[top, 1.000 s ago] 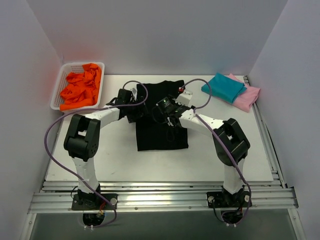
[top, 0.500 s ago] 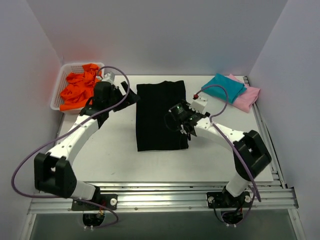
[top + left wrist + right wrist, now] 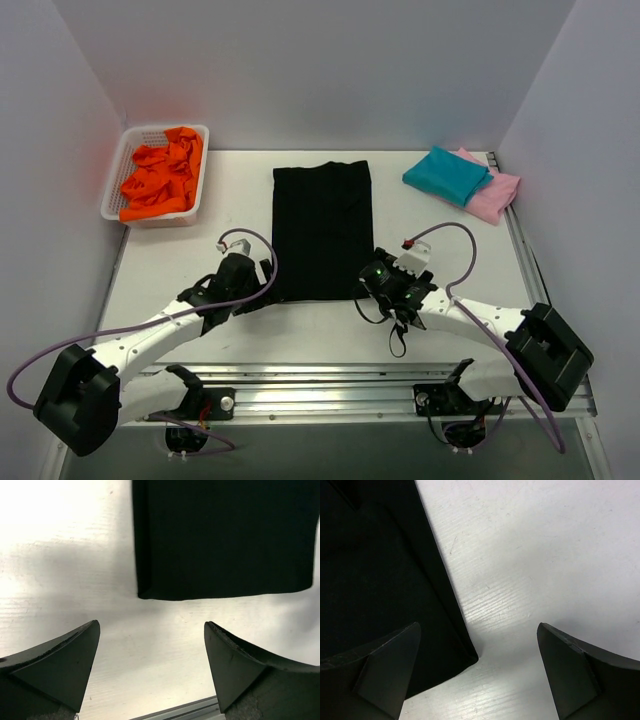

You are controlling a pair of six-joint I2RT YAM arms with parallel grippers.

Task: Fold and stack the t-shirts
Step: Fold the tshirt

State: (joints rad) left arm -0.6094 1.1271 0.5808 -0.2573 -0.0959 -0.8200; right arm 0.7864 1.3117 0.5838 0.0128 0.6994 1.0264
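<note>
Gaping empty, left pincer point(image 3: 151, 624) and right pincer point(image 3: 478, 625) flank near corners of black t-shirt point(image 3: 321, 230).

Three t-shirts: one black t-shirt point(image 3: 322, 230) just ahead, between my grippers; one teal t-shirt point(image 3: 447, 174) and one pink t-shirt point(image 3: 495, 195) well beyond my right gripper point(image 3: 478, 625). Two grippers, counting my left gripper point(image 3: 151, 625). One basket point(image 3: 115, 190) well beyond it, holding orange cloth point(image 3: 162, 175), pieces uncountable.

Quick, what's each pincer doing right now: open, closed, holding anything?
Left pincer: open, empty, by the near-left corner of the black t-shirt.
Right pincer: open, empty, by its near-right corner.
</note>
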